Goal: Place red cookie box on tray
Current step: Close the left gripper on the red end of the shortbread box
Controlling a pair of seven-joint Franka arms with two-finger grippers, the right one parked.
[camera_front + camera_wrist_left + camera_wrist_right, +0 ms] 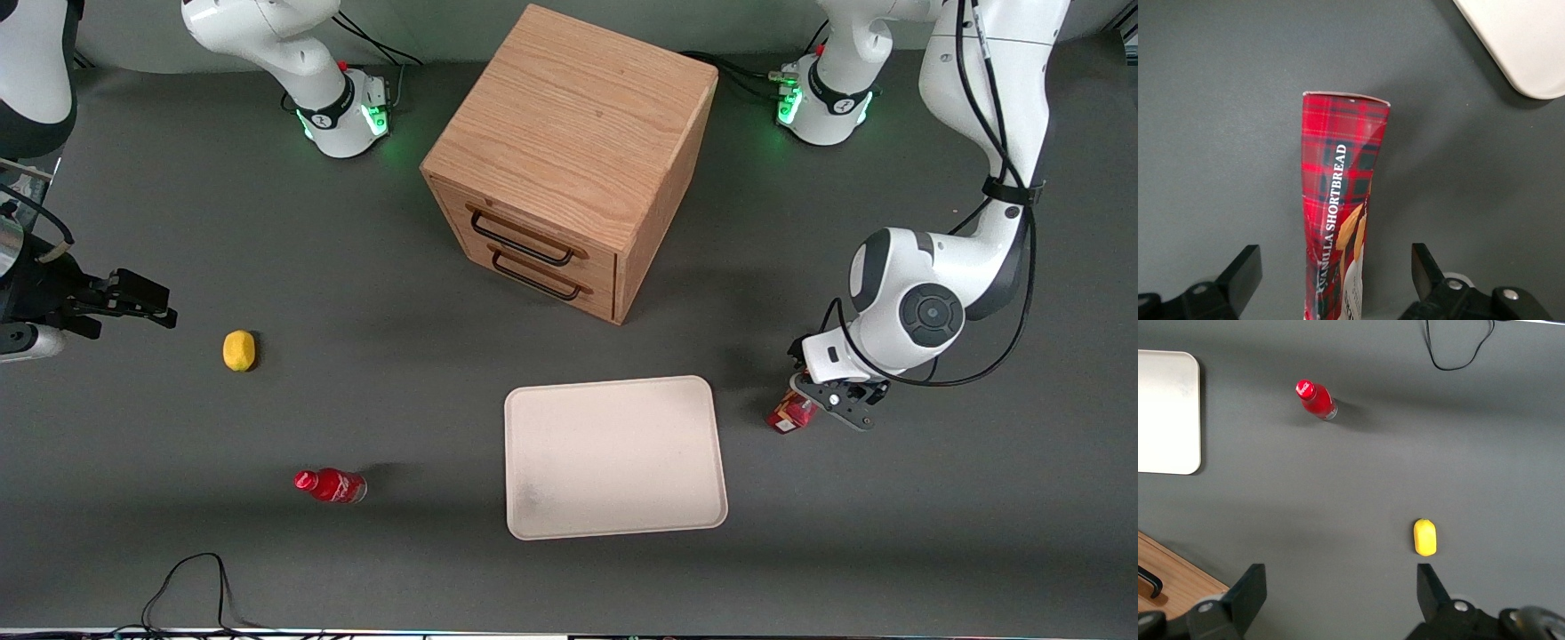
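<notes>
Black two-finger claw (pixel 1335 280) is hanging wide open astride the long red tartan cookie box (pixel 1341 220), untouched, lying on the grey counter (pixel 267 222) beside the flat cream-white rectangular tray (pixel 613 458).

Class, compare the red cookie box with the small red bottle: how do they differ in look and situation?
The red cookie box is a tartan carton printed with cookies; the red bottle is plain, rounded and capped. The box sits between the open claw fingers, beside the tray; the bottle lies alone toward the parked arm's end. Both are red and off the tray.
</notes>
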